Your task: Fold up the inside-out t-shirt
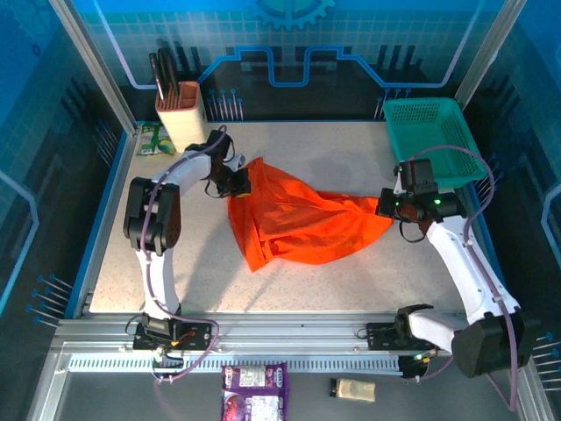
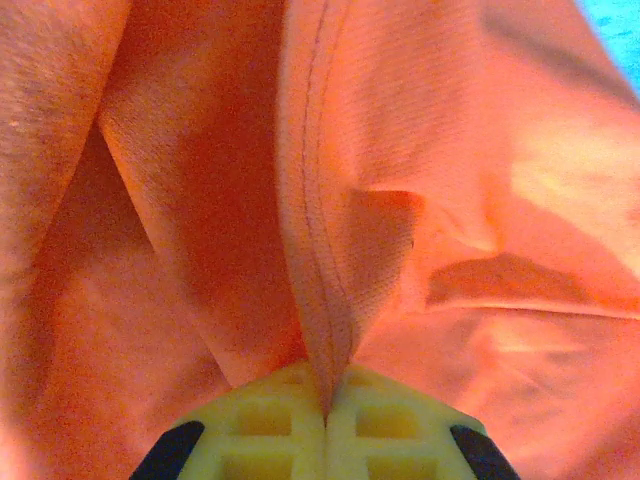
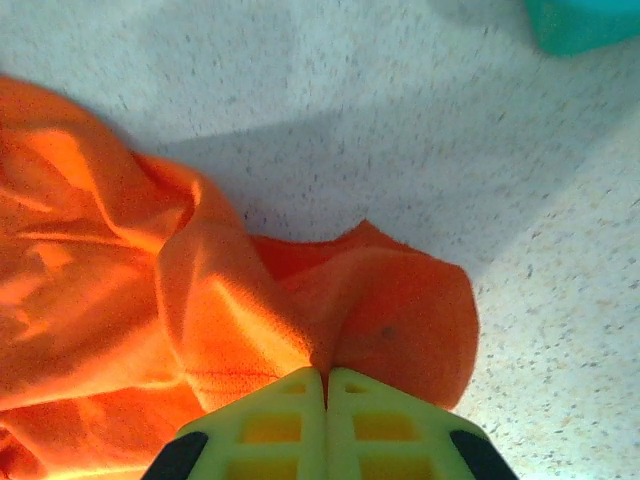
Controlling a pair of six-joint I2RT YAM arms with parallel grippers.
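Note:
The inside-out t-shirt point(image 1: 302, 219) is a bright orange heap bunched in the middle of the table, stretched between both arms. My left gripper point(image 1: 241, 185) is shut on its upper left edge. In the left wrist view a seamed fold of the t-shirt point(image 2: 320, 250) runs down into the closed yellow fingertips point(image 2: 265, 415). My right gripper point(image 1: 386, 209) is shut on the shirt's right tip. In the right wrist view a rounded flap of the t-shirt point(image 3: 400, 310) is pinched between the shut fingertips point(image 3: 385, 420), well above the speckled tabletop.
A teal mesh basket point(image 1: 434, 140) stands at the back right, close behind the right arm. A beige knife block point(image 1: 180, 114) and a green packet point(image 1: 151, 139) sit at the back left. Bare table point(image 1: 316, 145) lies behind and in front of the shirt.

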